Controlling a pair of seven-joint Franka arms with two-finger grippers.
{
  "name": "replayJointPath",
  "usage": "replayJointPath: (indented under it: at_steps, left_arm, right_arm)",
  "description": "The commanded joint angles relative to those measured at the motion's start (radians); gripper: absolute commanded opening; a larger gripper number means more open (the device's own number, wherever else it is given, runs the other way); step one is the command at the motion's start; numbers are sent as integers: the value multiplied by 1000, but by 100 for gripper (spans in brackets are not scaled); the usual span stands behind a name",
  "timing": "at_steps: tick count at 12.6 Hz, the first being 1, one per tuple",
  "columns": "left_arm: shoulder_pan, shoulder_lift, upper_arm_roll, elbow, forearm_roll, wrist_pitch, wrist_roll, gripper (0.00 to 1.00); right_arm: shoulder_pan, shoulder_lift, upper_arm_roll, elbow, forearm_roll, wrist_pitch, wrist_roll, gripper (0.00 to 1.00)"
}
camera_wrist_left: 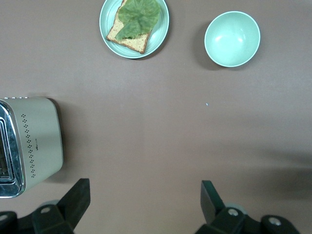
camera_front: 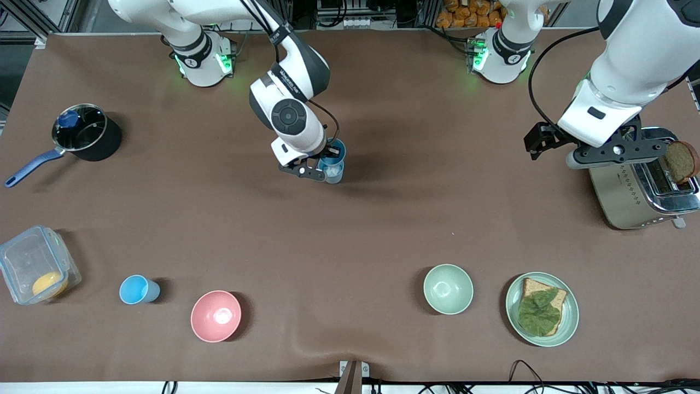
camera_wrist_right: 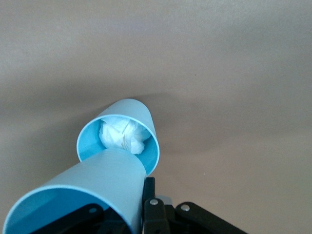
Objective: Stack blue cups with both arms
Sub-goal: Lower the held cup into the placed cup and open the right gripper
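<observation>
My right gripper (camera_front: 322, 164) is shut on the wall of a pale blue cup (camera_front: 332, 153) over the middle of the table. In the right wrist view the gripper (camera_wrist_right: 140, 202) has one finger (camera_wrist_right: 149, 191) outside the held cup (camera_wrist_right: 87, 190). The held cup's base sits at the rim of a second blue cup (camera_wrist_right: 141, 122), which has a white crumpled wad (camera_wrist_right: 124, 136) inside and stands on the table (camera_front: 334, 175). A third, sky-blue cup (camera_front: 139, 289) stands beside the pink bowl (camera_front: 215, 316). My left gripper (camera_wrist_left: 145, 191) is open and empty, waiting next to the toaster (camera_front: 640, 191).
A pale green bowl (camera_front: 448, 288) and a plate with bread and lettuce (camera_front: 541, 309) sit near the front camera. A toaster with a bread slice stands at the left arm's end. A saucepan (camera_front: 85, 134) and a clear box (camera_front: 35, 271) stand at the right arm's end.
</observation>
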Motion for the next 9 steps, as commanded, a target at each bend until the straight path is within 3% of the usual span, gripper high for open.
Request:
replayJointPath:
  at_steps: [1,8,9]
  left_arm:
    - [9,-10,-2,-4,-6,-17,29,100]
    - [29,-1,4,-4,-16,-86,49,100]
    - [38,-1,4,-4,-16,-93,49,100]
  right_arm:
    - [7,-3,-11,1,6,12,2,0]
    - [-2,37,-13,45,-5,9,-1,0]
    - [-2,37,-14,52,-5,4,-1,21]
